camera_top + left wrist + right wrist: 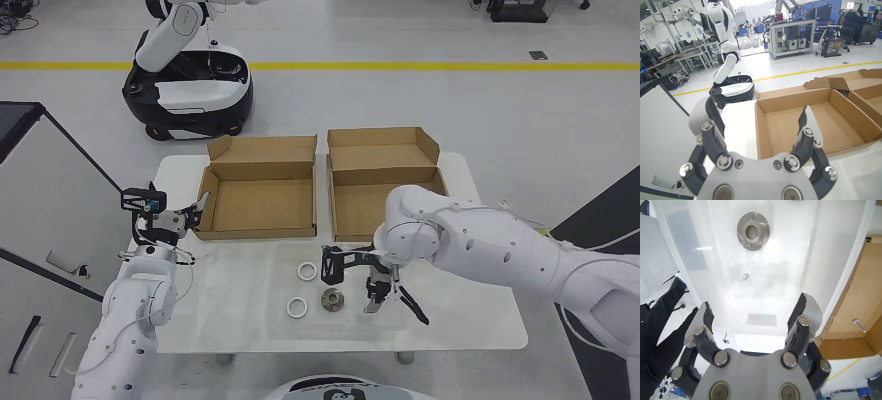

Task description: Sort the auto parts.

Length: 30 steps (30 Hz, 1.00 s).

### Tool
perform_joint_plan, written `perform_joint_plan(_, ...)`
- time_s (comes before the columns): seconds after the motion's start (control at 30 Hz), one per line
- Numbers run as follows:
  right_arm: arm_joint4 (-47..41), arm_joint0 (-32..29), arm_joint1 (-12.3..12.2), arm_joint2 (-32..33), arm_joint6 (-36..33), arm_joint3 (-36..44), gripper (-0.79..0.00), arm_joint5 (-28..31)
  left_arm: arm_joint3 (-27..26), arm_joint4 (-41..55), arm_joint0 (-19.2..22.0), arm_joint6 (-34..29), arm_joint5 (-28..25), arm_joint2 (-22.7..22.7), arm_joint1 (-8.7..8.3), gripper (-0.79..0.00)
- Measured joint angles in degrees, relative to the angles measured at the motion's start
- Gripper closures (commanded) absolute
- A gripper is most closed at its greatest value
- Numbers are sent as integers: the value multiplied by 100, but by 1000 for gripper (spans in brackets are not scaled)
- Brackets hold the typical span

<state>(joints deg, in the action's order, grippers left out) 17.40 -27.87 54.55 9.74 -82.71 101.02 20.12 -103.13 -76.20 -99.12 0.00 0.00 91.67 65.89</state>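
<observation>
Right arm is on the pick step. The right gripper (753, 310) hangs low over the white table (450, 320) with its fingers wide apart and nothing between them. A small silver metal stud (745, 277) lies in the clear plastic bin just ahead of the fingertips, roughly centred in the gap. The round grey metal flange with a centre bore (753, 231) sits flat farther on along the same line, apart from the stud. In the top view a white plastic ring (307, 270) and a second white plastic ring (297, 307) lie beside the flange on the side away from the right gripper, not touching it. The right-hand brown cardboard box (857, 291) is close to the gripper and holds a long silver bolt (859, 325). The stud probably belongs in that box, though I can't be sure of the sorting rule. The left gripper (759, 108) is off the parts at the near corner of the left-hand brown cardboard box (829, 121), fingers spread and nothing held. Most of the sort looks undone: four parts are in the clear plastic bin and one is boxed. The next move calls for lowering the right gripper so the pads straddle the stud, then closing fully. It is a tiny part, likely to roll or slip out, so the gripper needs to be well centred and kept clear of the flange.
</observation>
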Motion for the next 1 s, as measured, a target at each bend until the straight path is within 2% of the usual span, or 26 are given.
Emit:
perform_joint_plan(0.2,56,-173,147,0,-103,-187,-773,46,0,0,0,0,0,0,0,-785)
perform_joint_plan(0.53,227,-410,314,0,-238,-338,-465,-92,0,0,0,0,0,0,0,-785)
perform_joint_plan(0.7,263,-455,343,0,-320,-353,-406,-174,0,0,0,0,0,0,0,-785)
perform_joint_plan(1.0,372,-584,379,0,-370,-313,-388,-223,0,0,0,0,0,0,0,-785)
